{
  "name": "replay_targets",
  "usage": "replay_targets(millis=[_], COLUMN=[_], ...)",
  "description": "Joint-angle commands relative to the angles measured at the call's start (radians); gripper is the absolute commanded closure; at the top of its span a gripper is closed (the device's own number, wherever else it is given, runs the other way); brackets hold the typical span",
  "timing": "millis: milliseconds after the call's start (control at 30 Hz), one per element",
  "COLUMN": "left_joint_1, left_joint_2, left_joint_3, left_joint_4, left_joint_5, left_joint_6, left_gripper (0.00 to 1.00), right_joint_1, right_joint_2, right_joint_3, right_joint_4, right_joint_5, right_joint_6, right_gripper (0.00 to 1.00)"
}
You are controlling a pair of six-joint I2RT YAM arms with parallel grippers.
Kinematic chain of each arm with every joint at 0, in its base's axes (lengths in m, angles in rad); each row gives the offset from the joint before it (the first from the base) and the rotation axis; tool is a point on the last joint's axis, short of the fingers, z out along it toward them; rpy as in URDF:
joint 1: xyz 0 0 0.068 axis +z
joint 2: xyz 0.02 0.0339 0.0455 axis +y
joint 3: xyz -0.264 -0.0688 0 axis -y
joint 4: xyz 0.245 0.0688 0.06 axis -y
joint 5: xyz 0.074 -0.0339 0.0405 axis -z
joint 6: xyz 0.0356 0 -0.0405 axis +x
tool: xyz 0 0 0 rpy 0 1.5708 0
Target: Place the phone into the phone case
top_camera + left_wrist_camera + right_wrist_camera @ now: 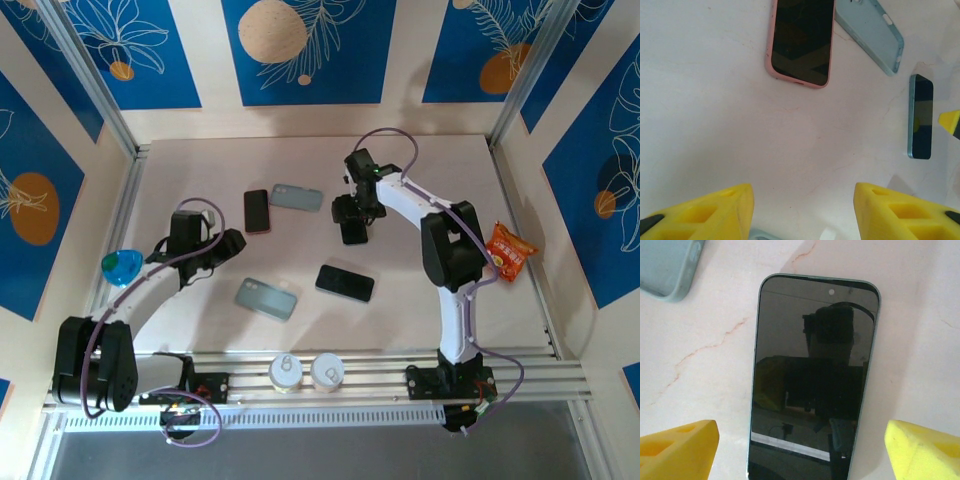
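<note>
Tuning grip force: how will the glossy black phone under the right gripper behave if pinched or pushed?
Probably rigid: the glossy black phone is a thin slab. Mirror-like glass, likely slippery. Flush on the pale tabletop, should slide, not tip.

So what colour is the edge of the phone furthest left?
The edge is pink, clearest in the left wrist view.

Left arm [150,290] and right arm [415,200]: white shells, black joints. Thin purple cable [390,131] loops back behind the left claw [802,200] and the right claw [801,440]; their fingers [715,212] are blocky yellow, hollowed plastic.
</note>
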Motion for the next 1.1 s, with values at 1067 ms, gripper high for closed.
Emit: replay_targets(millis=[1067], left_joint_1=[-0.008], left_joint_2=[0.024], left_joint_3=[-0.003], left_joint_4=[0.011], left_joint_5=[0.011], left_joint_6=[0.029], left_gripper=[0.44], right_joint_1=[0.054], right_joint_2=[0.195], right_joint_3=[0.108], right_joint_4=[-0.116], right_joint_5=[0.078], right_joint_6=[-0.037], right_gripper=[0.14])
